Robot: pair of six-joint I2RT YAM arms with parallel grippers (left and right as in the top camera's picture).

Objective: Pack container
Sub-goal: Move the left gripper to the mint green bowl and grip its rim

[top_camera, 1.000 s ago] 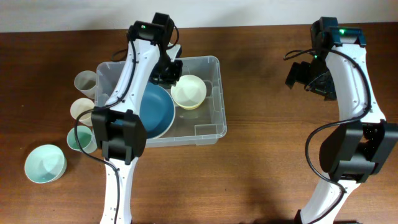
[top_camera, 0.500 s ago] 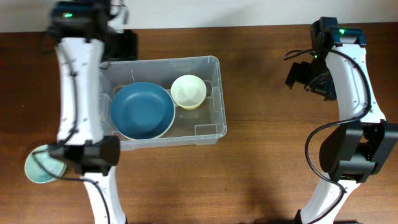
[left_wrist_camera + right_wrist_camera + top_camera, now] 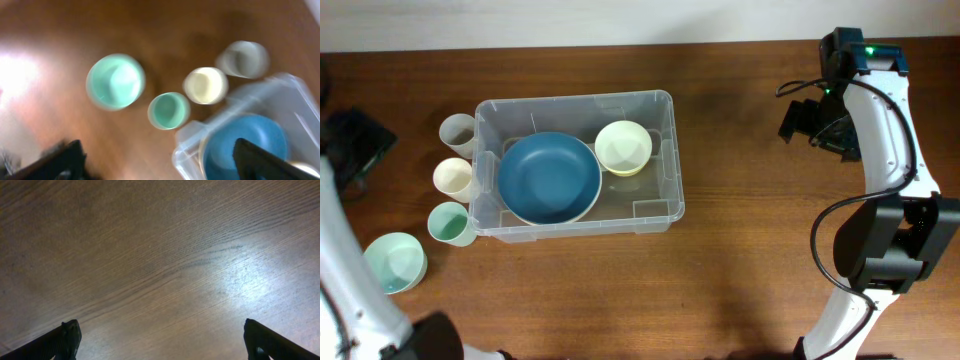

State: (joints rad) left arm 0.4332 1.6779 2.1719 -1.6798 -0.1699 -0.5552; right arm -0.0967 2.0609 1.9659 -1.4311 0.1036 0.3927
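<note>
The container [image 3: 578, 99] is a clear plastic bin at the table's middle left. Inside it a blue bowl [image 3: 549, 178] lies on the left and a small cream bowl [image 3: 623, 147] at the back right. My left gripper [image 3: 157, 162] is open and empty, high above the table left of the container's corner [image 3: 187, 145]. Its black head [image 3: 356, 146] shows at the far left edge overhead. The left wrist view is blurred. My right gripper [image 3: 162, 340] stands open over bare wood, and overhead it sits far right [image 3: 817, 125].
Left of the container stand a grey cup [image 3: 457, 131], a cream cup [image 3: 453, 177] and a teal cup [image 3: 449, 222]. A teal bowl [image 3: 393, 262] sits near the front left. The left arm's white link [image 3: 345, 275] partly covers that corner.
My left arm has swung from over the container out to the table's far left, and its jaws have opened. The cream bowl stays in the container. The right arm has not moved.
</note>
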